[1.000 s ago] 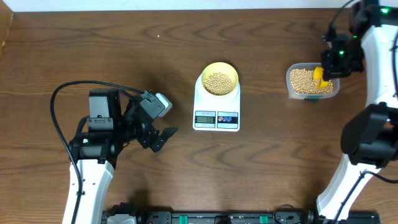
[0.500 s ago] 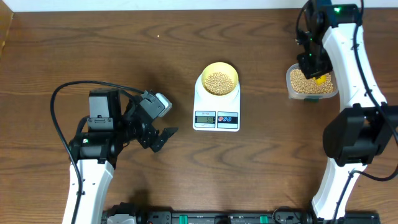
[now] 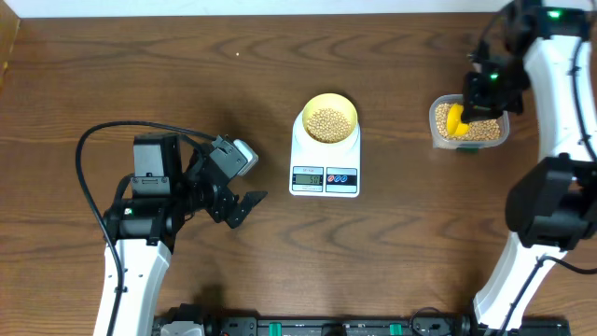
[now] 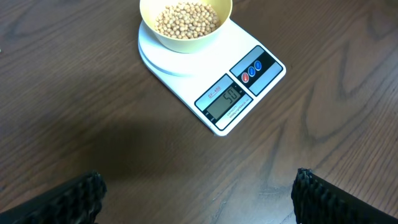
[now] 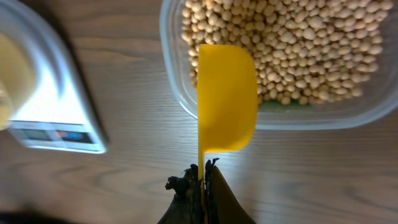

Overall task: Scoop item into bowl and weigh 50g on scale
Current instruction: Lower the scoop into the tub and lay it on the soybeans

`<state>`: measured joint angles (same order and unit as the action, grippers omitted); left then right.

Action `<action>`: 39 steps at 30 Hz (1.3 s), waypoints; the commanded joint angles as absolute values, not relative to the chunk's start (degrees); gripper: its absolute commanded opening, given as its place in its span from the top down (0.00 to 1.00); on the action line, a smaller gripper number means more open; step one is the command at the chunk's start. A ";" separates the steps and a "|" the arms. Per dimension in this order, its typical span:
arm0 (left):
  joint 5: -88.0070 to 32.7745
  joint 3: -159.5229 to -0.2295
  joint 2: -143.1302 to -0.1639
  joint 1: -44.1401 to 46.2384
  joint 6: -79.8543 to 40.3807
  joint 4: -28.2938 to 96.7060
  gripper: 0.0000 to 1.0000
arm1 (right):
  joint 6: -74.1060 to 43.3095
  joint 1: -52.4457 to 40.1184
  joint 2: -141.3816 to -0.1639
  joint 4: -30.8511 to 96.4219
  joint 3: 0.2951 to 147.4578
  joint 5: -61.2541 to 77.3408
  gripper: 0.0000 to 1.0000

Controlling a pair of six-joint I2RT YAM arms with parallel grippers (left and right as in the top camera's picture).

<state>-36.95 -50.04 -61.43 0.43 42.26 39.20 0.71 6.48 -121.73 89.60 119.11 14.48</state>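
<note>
Grips scoop (image 5: pixel 227 99) in clamped right end effector (image 5: pixel 200 180) over tub (image 5: pixel 323 115) edge; spreads left end effector (image 3: pixel 241 207) wide, empty, over worktop (image 3: pixel 140 75); shows beans (image 4: pixel 185 17) in bowl (image 4: pixel 186 40) atop scale (image 4: pixel 242 68), weighing seemingly finished; calls next for parking scoop gently.

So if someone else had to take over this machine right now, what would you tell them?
Left tool: open, empty, parked left of the scale.
Right tool: shut on the yellow scoop, held over the near rim of the clear tub.
Bowl with beans sits on the scale; the display looks like 50.
Done: the weighing, apparently.
Left: probably just putting the scoop down. I cannot tell whether it holds anything.
</note>
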 commanded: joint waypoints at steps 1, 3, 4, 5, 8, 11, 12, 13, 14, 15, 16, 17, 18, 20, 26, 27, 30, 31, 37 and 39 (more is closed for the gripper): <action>-36.75 -49.87 -61.73 0.16 42.61 39.38 0.02 | 3.53 10.85 -120.29 89.54 119.72 24.73 0.99; -36.75 -49.87 -61.73 0.19 42.61 39.38 0.03 | 3.75 12.99 -120.33 88.90 119.61 24.80 0.99; -36.75 -49.87 -61.73 0.19 42.61 39.38 0.02 | 3.70 14.33 -120.33 88.25 119.44 24.77 0.99; -36.75 -49.87 -61.73 0.16 42.61 39.38 0.02 | 3.66 15.40 -120.33 87.74 119.37 24.84 0.99; -36.75 -49.87 -61.73 0.19 42.61 39.38 0.03 | 2.55 18.55 -120.33 85.91 119.33 24.84 0.99; -36.75 -49.87 -61.73 0.19 42.61 39.38 0.02 | 1.32 20.38 -120.33 84.66 119.24 25.74 0.99; -36.75 -49.87 -61.73 0.16 42.61 39.38 0.02 | 1.30 20.71 -120.33 84.38 119.15 26.37 0.99; -36.75 -49.87 -61.73 0.19 42.61 39.38 0.03 | 1.30 20.97 -120.33 84.05 119.07 26.72 0.99; -36.75 -49.87 -61.73 0.16 42.61 39.38 0.02 | 1.32 21.08 -120.33 83.53 118.96 26.74 0.99; -36.75 -49.87 -61.73 0.19 42.61 39.38 0.03 | 1.32 21.06 -120.33 83.09 118.76 26.74 0.99; -36.75 -49.87 -61.73 0.16 42.61 39.38 0.02 | 1.32 21.06 -120.33 82.81 118.65 26.76 0.99; -36.75 -49.87 -61.73 0.19 42.61 39.38 0.02 | 1.32 21.06 -120.38 82.35 118.41 26.81 0.99; -36.75 -49.87 -61.73 0.19 42.61 39.38 0.02 | 1.34 21.06 -120.38 81.93 118.15 27.05 0.99; -36.75 -49.87 -61.73 0.16 42.61 39.38 0.02 | 1.37 21.06 -120.38 80.86 117.40 27.94 0.99; -36.75 -49.87 -61.73 0.19 42.61 39.38 0.03 | 1.34 20.97 -120.40 76.90 113.93 30.61 0.99; -36.75 -49.87 -61.73 0.19 42.61 39.38 0.03 | 1.37 20.95 -120.38 76.51 113.45 30.59 0.99; -36.75 -49.87 -61.73 0.19 42.61 39.38 0.02 | 1.58 20.97 -120.40 76.01 112.46 30.59 0.99; -36.75 -49.87 -61.73 0.16 42.61 39.38 0.03 | 2.17 20.97 -120.38 75.99 112.33 30.59 0.99; -36.75 -49.87 -61.73 0.19 42.61 39.38 0.02 | 3.51 20.97 -120.44 75.50 112.16 29.10 0.99; -36.75 -49.87 -61.73 0.19 42.61 39.38 0.02 | 3.42 20.99 -120.55 73.76 111.55 29.12 0.99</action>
<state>-36.95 -50.04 -61.43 0.43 42.26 39.20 2.37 21.08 -121.73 75.44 112.38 28.84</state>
